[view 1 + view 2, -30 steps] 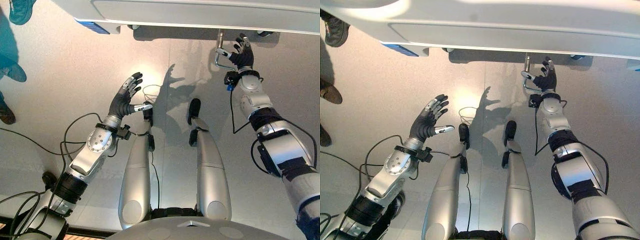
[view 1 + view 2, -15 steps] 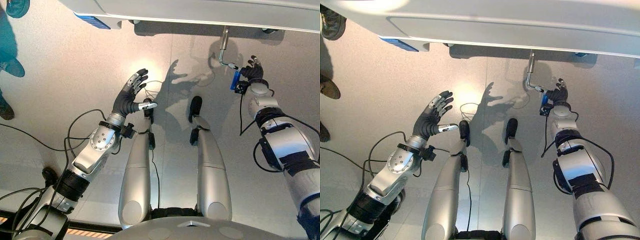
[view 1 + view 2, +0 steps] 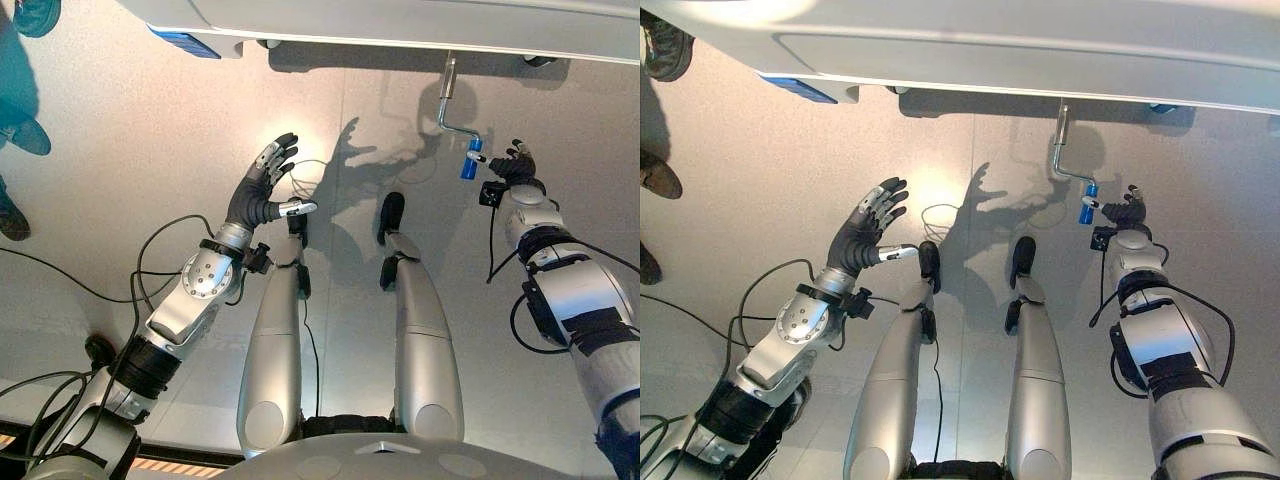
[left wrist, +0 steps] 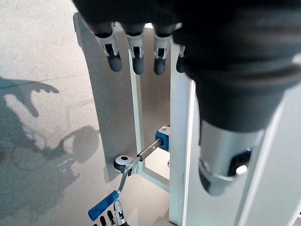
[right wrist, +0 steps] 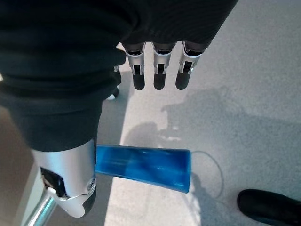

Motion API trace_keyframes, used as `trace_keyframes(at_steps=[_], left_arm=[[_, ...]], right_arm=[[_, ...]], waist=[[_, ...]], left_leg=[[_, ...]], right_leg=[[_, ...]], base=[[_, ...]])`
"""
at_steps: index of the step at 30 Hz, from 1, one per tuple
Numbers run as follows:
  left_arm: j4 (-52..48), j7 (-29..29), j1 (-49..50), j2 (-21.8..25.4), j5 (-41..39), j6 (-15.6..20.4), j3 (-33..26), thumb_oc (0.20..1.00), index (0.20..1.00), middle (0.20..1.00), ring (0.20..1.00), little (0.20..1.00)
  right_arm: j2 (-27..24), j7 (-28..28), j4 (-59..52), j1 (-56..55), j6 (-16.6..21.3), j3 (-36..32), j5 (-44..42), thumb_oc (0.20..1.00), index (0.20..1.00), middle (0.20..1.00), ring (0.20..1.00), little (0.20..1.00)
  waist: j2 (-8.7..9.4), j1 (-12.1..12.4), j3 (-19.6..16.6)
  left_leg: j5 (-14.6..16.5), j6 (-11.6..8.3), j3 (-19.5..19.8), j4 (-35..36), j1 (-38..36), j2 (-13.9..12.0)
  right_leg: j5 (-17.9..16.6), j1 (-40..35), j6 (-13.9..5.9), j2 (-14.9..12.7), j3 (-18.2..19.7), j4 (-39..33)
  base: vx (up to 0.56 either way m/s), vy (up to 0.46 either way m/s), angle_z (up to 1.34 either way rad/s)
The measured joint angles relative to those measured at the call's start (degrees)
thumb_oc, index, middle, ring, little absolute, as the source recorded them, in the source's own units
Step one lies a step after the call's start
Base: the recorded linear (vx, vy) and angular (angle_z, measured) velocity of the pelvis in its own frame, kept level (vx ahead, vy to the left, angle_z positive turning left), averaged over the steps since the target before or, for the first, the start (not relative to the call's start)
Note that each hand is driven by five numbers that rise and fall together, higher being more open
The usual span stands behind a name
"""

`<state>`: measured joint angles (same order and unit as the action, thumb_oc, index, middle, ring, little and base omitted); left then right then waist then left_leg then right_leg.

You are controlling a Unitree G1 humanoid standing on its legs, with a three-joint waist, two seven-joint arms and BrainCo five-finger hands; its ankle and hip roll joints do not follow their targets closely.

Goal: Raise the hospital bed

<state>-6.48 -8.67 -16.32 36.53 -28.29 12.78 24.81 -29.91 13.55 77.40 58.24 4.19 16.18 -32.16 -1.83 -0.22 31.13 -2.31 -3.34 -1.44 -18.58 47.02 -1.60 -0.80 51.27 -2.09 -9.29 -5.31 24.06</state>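
Note:
The hospital bed point(image 3: 400, 20) spans the far edge of the eye views. From under it hangs a bent metal crank point(image 3: 452, 105) that ends in a blue grip point(image 3: 467, 165). My right hand point(image 3: 515, 165) is just to the right of the blue grip, open. In the right wrist view its fingers point(image 5: 160, 70) are straight, and the blue grip point(image 5: 141, 167) lies loose beside the thumb. My left hand point(image 3: 255, 195) is open in the air over the floor, well to the left of the crank. The left wrist view shows the crank point(image 4: 136, 157) and its blue grip point(image 4: 103, 205) from the side.
People's feet in dark and brown shoes stand at the far left. A blue part point(image 3: 185, 50) sits under the bed's left end. Pale bare floor point(image 3: 130, 220) lies between the bed and me.
My open right hand pushed the crank's grip down and away from the bed, then moved slightly right. The blue grip is now uncovered. The left hand barely moved.

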Motion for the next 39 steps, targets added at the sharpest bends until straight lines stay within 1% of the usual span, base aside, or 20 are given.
trace_keyframes(at_steps=[3,8,12,16,19,25,32,39], left_arm=[[0.0,-0.12,0.0,0.01,0.0,0.01,0.0,1.0,1.0,1.0,1.0,1.0],[-0.01,-0.09,-0.16,0.02,0.0,0.17,0.0,1.0,1.0,1.0,1.0,1.0],[-0.01,0.0,-0.36,0.05,-0.02,0.19,0.01,1.0,1.0,1.0,1.0,1.0],[-0.01,0.16,-0.81,0.05,-0.03,0.24,0.04,1.0,1.0,1.0,1.0,1.0],[-0.02,0.19,-1.51,0.06,-0.04,0.34,0.96,1.0,1.0,1.0,1.0,1.0],[-0.24,0.34,-2.56,0.17,-0.04,0.34,1.15,1.0,1.0,1.0,1.0,1.0],[-1.21,0.35,-2.76,0.31,-0.05,0.39,1.07,1.0,1.0,1.0,1.0,1.0],[-1.88,0.38,-2.87,0.33,-0.14,0.49,1.06,1.0,1.0,1.0,1.0,1.0]], right_arm=[[0.0,-0.05,-0.21,-0.01,0.0,0.0,-0.02,1.0,1.0,1.0,1.0,1.0],[-0.06,-1.04,-0.48,0.28,0.0,0.01,-0.03,1.0,1.0,1.0,1.0,1.0],[-0.1,-1.77,-0.44,1.5,-0.01,0.01,-0.02,1.0,1.0,1.0,1.0,1.0],[-0.11,-2.15,-0.27,1.76,-0.09,0.09,0.03,1.0,1.0,1.0,1.0,1.0],[-0.5,-2.19,0.32,1.94,-0.67,0.12,0.05,1.0,1.0,1.0,1.0,1.0],[-0.57,-2.98,0.45,3.64,-0.78,0.1,0.24,1.0,1.0,1.0,1.0,1.0],[-0.6,-3.09,1.58,3.5,-0.9,0.0,1.2,1.0,1.0,1.0,1.0,1.0],[-0.66,-3.19,1.94,2.84,-1.11,-0.66,1.21,1.0,1.0,1.0,1.0,1.0]], waist=[[-0.05,0.16,0.01],[-0.21,1.31,-0.01],[-0.3,1.43,-0.01],[-0.75,1.89,0.11],[-1.3,2.76,0.07],[-1.52,3.0,0.12],[-1.76,4.12,0.1],[-2.33,4.05,0.14]], left_leg=[[0.0,0.0,-0.02,0.02,0.0,0.0],[-0.01,-0.02,-0.1,0.08,0.17,-0.01],[-0.04,0.01,-0.02,-0.19,0.97,0.2],[-0.05,0.03,-0.04,-0.28,1.03,0.35],[-0.06,0.05,0.06,-0.57,1.16,0.4],[-0.22,0.23,0.08,-1.38,2.78,0.82],[-0.22,0.22,0.08,-2.12,3.26,0.9],[-0.23,0.21,0.04,-2.41,3.92,1.14]], right_leg=[[0.0,0.03,0.0,0.0,0.0,0.0],[0.05,0.41,0.05,-0.01,0.11,0.26],[0.12,1.29,0.02,-0.19,0.06,0.77],[0.22,1.5,0.02,-0.48,0.07,1.15],[0.29,1.57,0.02,-0.53,0.05,1.44],[0.52,3.31,-0.02,-1.01,0.12,2.93],[0.95,4.04,0.15,-1.2,0.24,4.25],[1.3,5.09,0.29,-1.73,0.25,5.35]], base=[[0.0,0.0,0.0],[0.0,0.0,0.0],[0.0,0.0,0.0],[0.0,0.0,0.0],[0.0,-0.001,0.02],[0.0,-0.003,0.03],[0.0,-0.002,0.01],[0.0,-0.001,0.01]])
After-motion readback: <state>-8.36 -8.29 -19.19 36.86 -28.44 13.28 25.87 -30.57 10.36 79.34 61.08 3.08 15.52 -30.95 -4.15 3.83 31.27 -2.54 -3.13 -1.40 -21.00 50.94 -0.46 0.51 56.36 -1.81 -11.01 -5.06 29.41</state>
